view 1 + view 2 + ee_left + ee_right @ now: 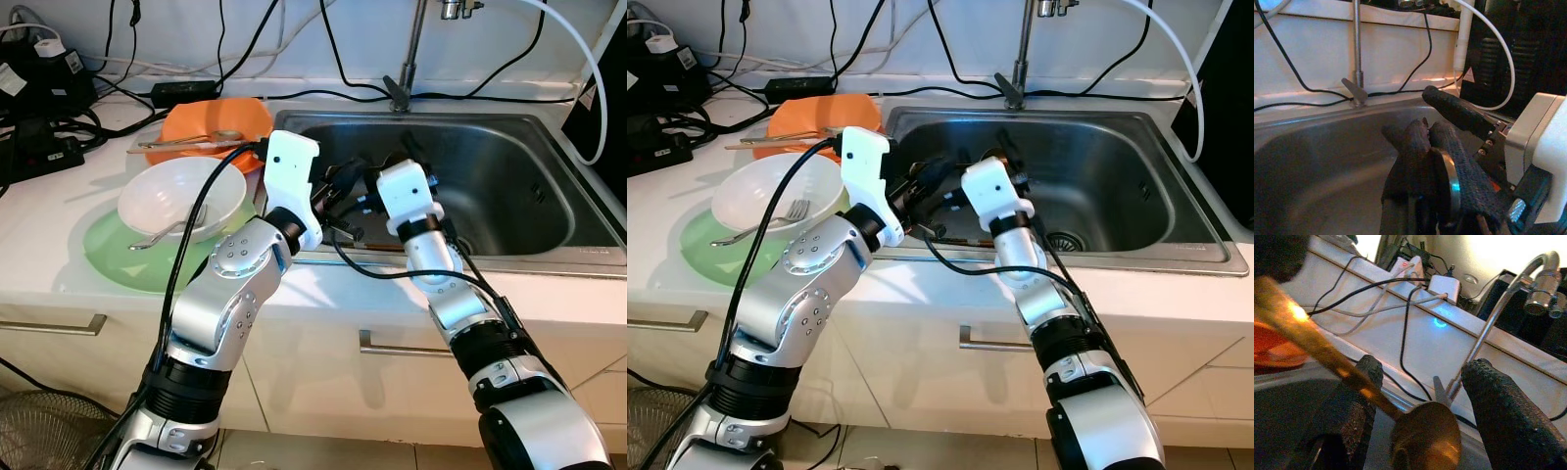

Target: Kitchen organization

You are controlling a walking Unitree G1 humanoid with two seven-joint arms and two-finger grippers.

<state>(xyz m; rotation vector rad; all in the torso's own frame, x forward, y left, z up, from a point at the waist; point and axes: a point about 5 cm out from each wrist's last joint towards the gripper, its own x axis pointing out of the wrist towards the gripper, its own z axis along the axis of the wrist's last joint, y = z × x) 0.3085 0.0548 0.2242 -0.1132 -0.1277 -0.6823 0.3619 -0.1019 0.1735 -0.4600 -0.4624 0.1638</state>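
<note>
Both grippers meet over the sink's (549, 211) front-left corner. Left gripper (1422, 147) is clenched on a metal spoon (1422, 438). In the right wrist view its golden handle runs diagonally from the bowl toward the orange plate (211, 119). Right gripper (1420, 406) is spread wide, fingers either side of the spoon bowl, not closed on it. Head views hide the spoon but show a white bowl (181, 196) with fork (162, 235) on a green plate (118, 257), counter's left.

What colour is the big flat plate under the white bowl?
Pale green plate, best seen in the left eye view.
</note>
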